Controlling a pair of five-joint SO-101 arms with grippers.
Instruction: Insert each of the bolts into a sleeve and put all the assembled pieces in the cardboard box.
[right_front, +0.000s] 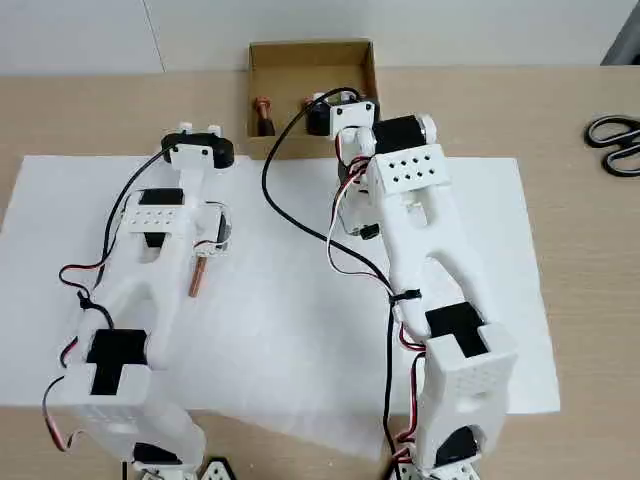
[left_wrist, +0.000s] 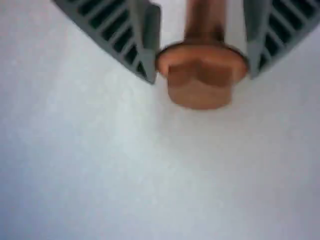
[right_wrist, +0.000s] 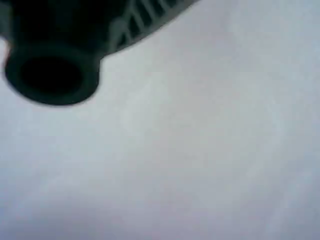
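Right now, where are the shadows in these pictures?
High view: the arms cast soft grey shadows on the white paper, and the cardboard box is dim inside. Left wrist view: a faint shadow lies on the paper by the bolt. Right wrist view: the hole of the sleeve is black.

Copper bolt (left_wrist: 200, 75) clamped head-out; black sleeve (right_wrist: 50, 75) seemingly held; assembled pieces (right_front: 263, 115) upright in cardboard box (right_front: 300, 45)
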